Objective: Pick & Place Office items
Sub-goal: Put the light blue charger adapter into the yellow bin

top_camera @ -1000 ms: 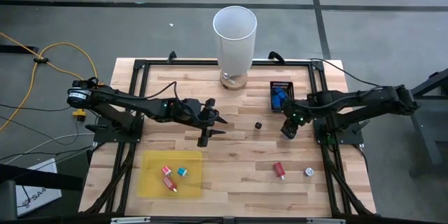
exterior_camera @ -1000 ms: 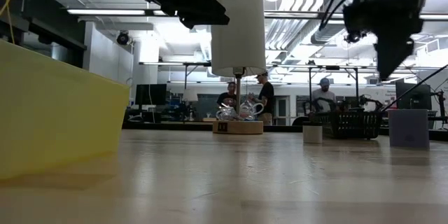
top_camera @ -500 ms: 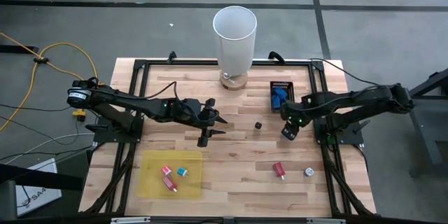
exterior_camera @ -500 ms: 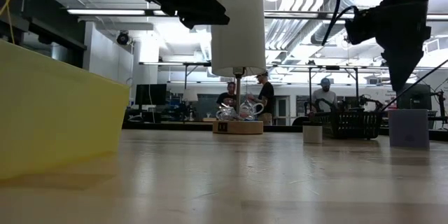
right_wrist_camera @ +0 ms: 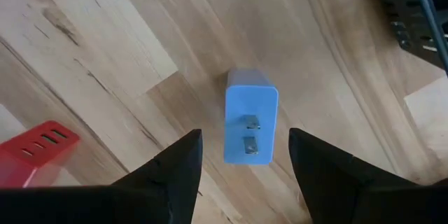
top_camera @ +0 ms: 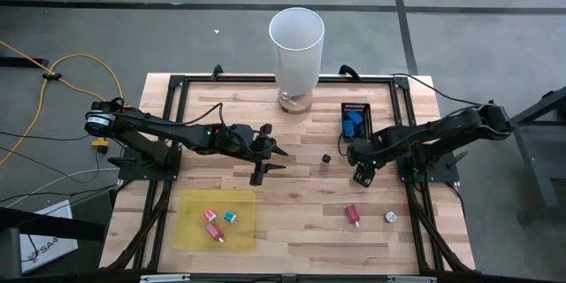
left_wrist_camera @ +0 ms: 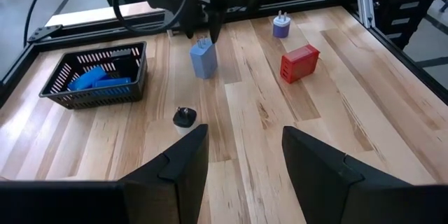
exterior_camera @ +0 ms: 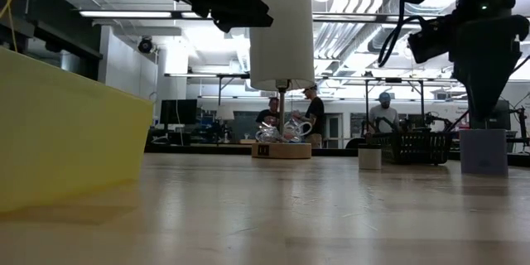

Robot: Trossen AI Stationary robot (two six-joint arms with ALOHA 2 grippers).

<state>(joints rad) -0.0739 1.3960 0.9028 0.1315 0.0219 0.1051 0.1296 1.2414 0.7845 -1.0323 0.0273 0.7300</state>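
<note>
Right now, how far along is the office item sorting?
Done: three small pieces lie in the yellow bin, and blue pieces sit in the black basket. In hand: the open right gripper hangs over the blue plug block, not gripping. Left: the red block, black plug and whitish plug. The left gripper waits mid-table.

A wooden table (top_camera: pixel 301 190) carries everything. On it lie a yellow bin (top_camera: pixel 190 230), a black basket (top_camera: pixel 367 117), a white cylinder (top_camera: pixel 296 49), and scattered office items (top_camera: pixel 353 215).

Before me a tall white cylinder (top_camera: pixel 296 49) stands at the wooden surface (top_camera: pixel 301 199) far edge, a yellow bin (top_camera: pixel 190 230) near, a black basket (top_camera: pixel 364 111) right
</note>
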